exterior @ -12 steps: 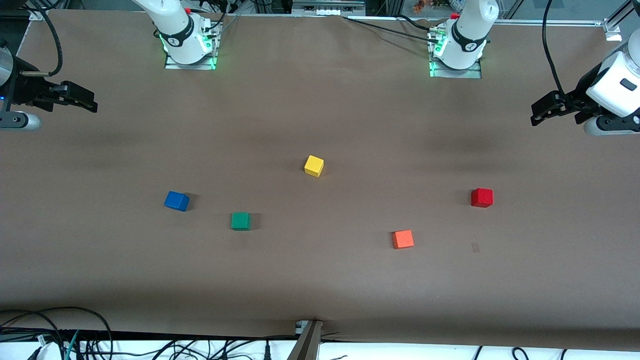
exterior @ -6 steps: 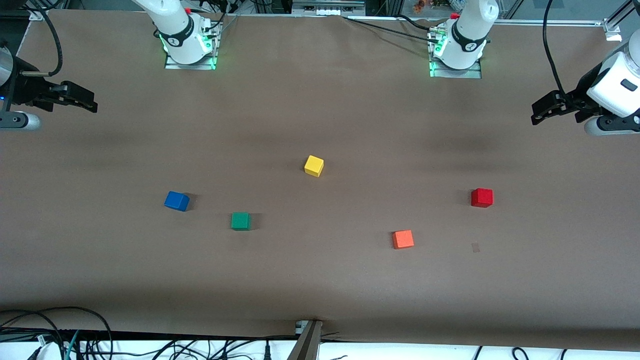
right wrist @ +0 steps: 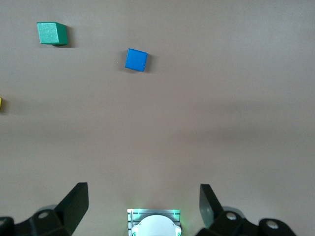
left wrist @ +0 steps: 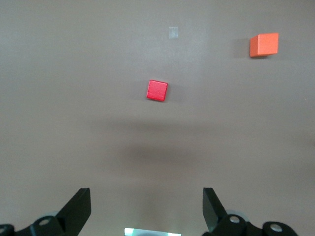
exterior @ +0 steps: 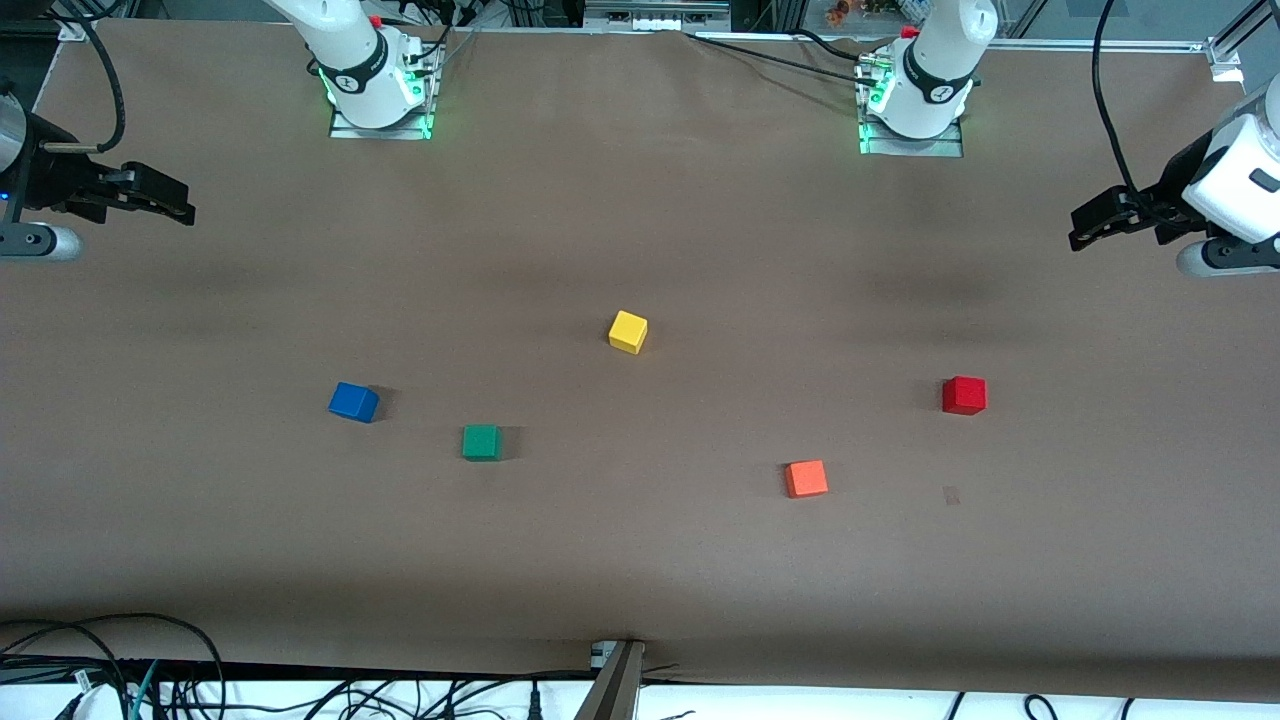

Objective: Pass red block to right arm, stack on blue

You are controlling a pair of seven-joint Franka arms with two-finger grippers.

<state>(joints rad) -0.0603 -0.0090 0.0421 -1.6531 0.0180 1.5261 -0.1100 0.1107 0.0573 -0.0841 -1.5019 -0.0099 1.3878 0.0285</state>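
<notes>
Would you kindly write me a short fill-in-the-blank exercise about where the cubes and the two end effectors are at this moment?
1. The red block lies toward the ____ arm's end of the table.
2. The cube lying closest to the blue cube is ____ in colour.
3. The cube nearest to the front camera is the ____ one.
4. The left end effector and the right end effector both have their fingers ____, holding nothing.

Missing words: left; green; orange; open

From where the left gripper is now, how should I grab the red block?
Come straight down on the red block with the open left gripper, closing on two opposite flat side faces. It sits flat and alone on the table; the orange cube is well apart.
</notes>
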